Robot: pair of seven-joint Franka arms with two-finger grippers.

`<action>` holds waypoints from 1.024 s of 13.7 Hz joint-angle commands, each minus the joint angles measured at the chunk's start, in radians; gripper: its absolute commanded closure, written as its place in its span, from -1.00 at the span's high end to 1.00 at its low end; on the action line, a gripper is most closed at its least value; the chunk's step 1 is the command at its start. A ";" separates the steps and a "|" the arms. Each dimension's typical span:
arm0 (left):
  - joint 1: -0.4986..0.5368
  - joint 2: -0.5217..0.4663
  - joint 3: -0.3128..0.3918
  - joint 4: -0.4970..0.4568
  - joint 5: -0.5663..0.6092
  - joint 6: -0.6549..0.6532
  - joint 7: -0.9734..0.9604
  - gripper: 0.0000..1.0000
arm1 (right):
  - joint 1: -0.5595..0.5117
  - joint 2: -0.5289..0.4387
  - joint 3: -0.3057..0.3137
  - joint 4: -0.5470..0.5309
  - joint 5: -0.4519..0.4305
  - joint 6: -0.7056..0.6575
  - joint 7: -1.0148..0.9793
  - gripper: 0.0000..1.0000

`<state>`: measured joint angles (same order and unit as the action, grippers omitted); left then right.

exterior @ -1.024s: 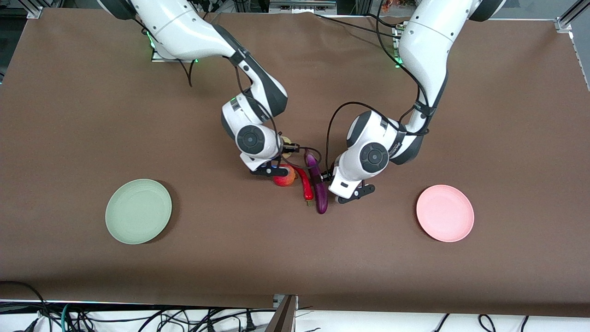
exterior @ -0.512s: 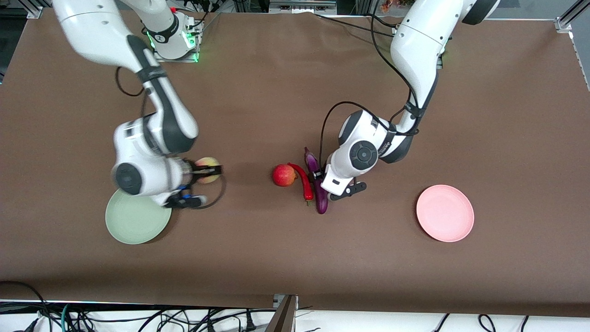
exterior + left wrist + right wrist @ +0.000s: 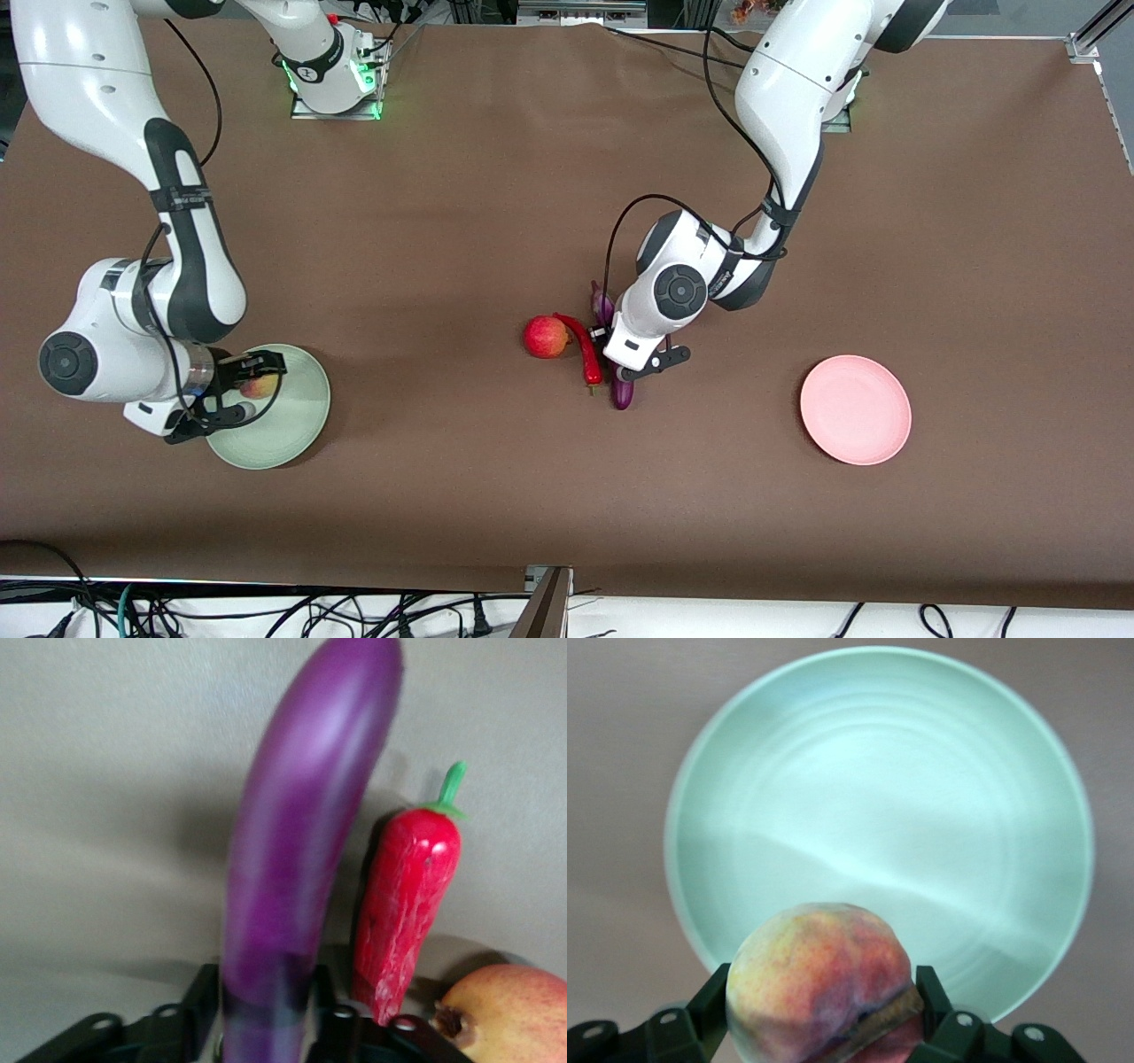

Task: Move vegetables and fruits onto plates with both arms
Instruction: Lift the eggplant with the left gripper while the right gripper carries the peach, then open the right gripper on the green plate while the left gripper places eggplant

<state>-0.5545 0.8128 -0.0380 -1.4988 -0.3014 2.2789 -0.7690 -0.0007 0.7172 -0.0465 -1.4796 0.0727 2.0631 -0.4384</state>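
Observation:
My right gripper [image 3: 263, 385] is shut on the yellowish-pink peach [image 3: 258, 387] and holds it just over the mint green plate [image 3: 297, 421]. The right wrist view shows the peach [image 3: 822, 979] between the fingers [image 3: 713, 997] with the plate [image 3: 877, 797] below. My left gripper [image 3: 631, 367] is down at the purple eggplant [image 3: 623, 396], its fingers against both sides. In the left wrist view the eggplant [image 3: 301, 842] runs out from the gripper [image 3: 266, 1023]. The red chili [image 3: 586, 354] lies beside it, then the pomegranate [image 3: 546, 337]. The pink plate [image 3: 855, 409] is bare.
The chili [image 3: 407, 904] and pomegranate [image 3: 505, 1014] lie close beside the eggplant, on the side toward the right arm's end. Brown cloth covers the table [image 3: 567, 496]. Cables hang along the table edge nearest the camera.
My right arm has swung from the pile to the green plate, carrying the peach. My left gripper has shifted onto the eggplant and lowered around it.

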 commanded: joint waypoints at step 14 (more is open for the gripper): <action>0.504 -0.061 0.055 0.221 0.201 -0.519 0.866 -1.00 | -0.021 0.002 0.046 0.004 -0.033 0.152 -0.126 0.98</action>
<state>-0.0952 0.7555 0.0225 -1.2824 -0.1439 1.7733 -0.0199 -0.0233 0.7644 -0.0334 -1.4647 0.0421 2.2737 -0.5622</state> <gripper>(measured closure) 0.670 0.004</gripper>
